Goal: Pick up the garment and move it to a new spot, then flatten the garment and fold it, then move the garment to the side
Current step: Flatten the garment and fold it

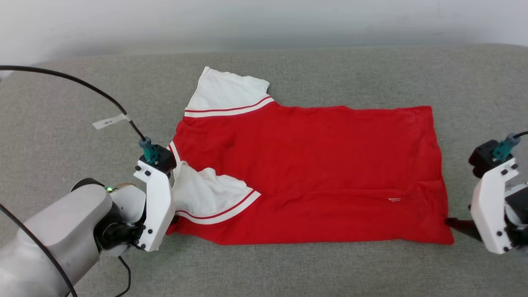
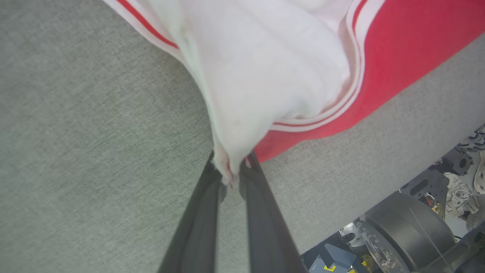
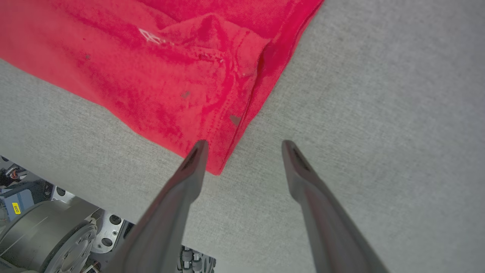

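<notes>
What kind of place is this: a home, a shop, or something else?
Probably a robotics lab or test room. The red jersey lies on a grey fabric-covered worktop before a bare pale wall, and loose machine parts sit below its edge.

Robot lab by the look: grey fabric-covered table (image 1: pixel 288 268), bare pale wall (image 1: pixel 247 20), machine hardware (image 2: pixel 409 227) beneath

We find bare grey surface (image 1: pixel 288 272) open along the top, bottom and far left of the head view. The shirt (image 1: pixel 313 165) covers the middle. A black cable (image 1: pixel 82 84) arcs across the upper left. The left gripper (image 2: pixel 231 172), clamped on the shirt, blocks the lower left. The right gripper (image 3: pixel 244 148), jaws apart, crowds the shirt's lower right corner.
</notes>
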Controlling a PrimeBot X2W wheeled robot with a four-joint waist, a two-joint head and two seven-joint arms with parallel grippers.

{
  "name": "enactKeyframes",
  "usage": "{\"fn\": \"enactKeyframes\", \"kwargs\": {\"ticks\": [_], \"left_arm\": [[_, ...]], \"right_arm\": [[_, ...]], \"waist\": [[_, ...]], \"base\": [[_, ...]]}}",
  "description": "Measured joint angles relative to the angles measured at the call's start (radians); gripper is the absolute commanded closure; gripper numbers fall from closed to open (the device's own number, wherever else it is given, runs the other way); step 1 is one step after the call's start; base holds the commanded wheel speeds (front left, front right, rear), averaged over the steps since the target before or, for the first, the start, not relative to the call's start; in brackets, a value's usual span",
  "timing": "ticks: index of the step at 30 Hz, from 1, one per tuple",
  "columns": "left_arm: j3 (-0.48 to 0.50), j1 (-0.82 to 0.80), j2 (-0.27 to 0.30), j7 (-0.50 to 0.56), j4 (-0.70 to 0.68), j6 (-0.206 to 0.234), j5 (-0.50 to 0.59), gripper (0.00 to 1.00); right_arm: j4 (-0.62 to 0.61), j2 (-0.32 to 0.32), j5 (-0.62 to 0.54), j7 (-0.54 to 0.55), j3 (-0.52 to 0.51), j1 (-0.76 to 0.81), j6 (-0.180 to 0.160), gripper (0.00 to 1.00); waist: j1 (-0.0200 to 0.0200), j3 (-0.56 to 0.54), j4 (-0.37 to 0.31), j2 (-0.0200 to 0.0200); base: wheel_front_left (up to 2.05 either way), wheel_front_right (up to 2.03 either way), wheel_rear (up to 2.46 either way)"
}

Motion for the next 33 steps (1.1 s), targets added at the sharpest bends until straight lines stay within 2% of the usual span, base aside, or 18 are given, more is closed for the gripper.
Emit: {"fn": "enactKeyframes", "kwargs": {"ticks": [7, 13, 14, 15, 20, 26, 33], "left_arm": [[-0.003, -0.009, 0.003, -0.018, -0.019, -0.001, 0.008, 1.0], [-0.006, -0.003, 0.004, -0.029, -0.018, -0.001, 0.012, 1.0], [-0.006, 0.001, 0.005, -0.034, -0.017, -0.001, 0.007, 1.0], [-0.006, 0.005, 0.006, -0.036, -0.016, 0.0, 0.006, 1.0], [0.0, 0.041, 0.026, -0.062, -0.018, 0.005, -0.009, 1.0], [-0.002, 0.091, 0.064, -0.061, -0.067, 0.006, -0.039, 1.0], [-0.011, 0.169, 0.132, -0.074, -0.179, 0.035, -0.062, 1.0]], "right_arm": [[0.11, 0.112, 0.011, -0.04, 0.015, 0.052, 0.0, 0.0], [0.163, 0.138, 0.011, -0.083, 0.036, 0.053, 0.0, 0.0], [0.164, 0.138, 0.01, -0.094, 0.043, 0.051, 0.0, 0.68], [0.165, 0.137, 0.008, -0.107, 0.048, 0.05, 0.0, 1.0], [0.139, 0.126, 0.015, -0.152, 0.072, 0.044, 0.0, 1.0], [0.057, 0.035, 0.053, -0.176, 0.079, 0.058, 0.0, 1.0], [-0.032, -0.043, 0.096, -0.167, 0.065, 0.124, 0.0, 1.0]], "waist": [[0.0, 0.031, 0.023, -0.0001], [0.0, 0.04, 0.033, 0.0], [-0.0001, 0.038, 0.032, 0.0], [0.0, 0.034, 0.03, -0.0001], [0.0, 0.003, 0.021, -0.0001], [0.0, -0.048, 0.013, 0.0], [0.0, -0.076, 0.002, 0.0]], "base": [[0.0, 0.0, 0.0], [0.0, 0.0, 0.0], [0.0, 0.0, 0.0], [0.0, 0.0, 0.0], [0.0, 0.0, 0.0], [0.0, 0.0, 0.0], [0.0, 0.0, 0.0]]}}
